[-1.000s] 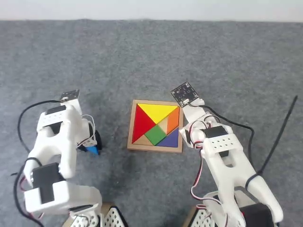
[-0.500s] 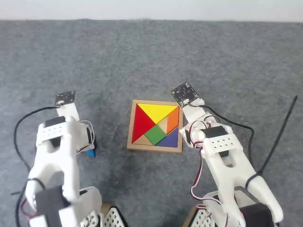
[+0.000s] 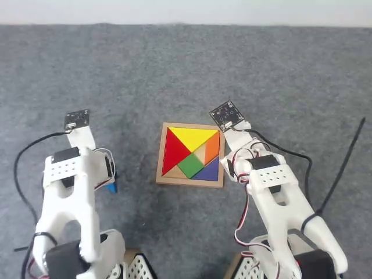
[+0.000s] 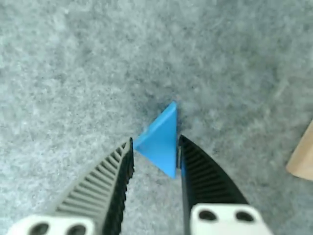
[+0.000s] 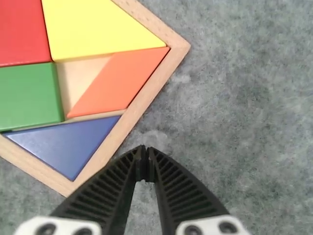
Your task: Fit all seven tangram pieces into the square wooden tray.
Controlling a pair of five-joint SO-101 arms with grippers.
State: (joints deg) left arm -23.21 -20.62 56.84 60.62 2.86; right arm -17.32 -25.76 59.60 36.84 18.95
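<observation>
Grey carpeted table (image 3: 174, 70) carries the square wooden tray (image 3: 190, 181); a blue triangle (image 4: 161, 139) stands well apart, leftward

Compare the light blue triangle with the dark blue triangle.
The light blue triangle is outside the tray, gripped between the jaws of the left gripper; the dark blue triangle lies flat, fitted along the tray's edge. The light blue triangle is paler, the dark blue triangle deeper. Both are triangular tangram pieces.

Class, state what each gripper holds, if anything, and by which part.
Left gripper: blue triangle, between one corner and the opposite edge. Right gripper: nothing.
</observation>
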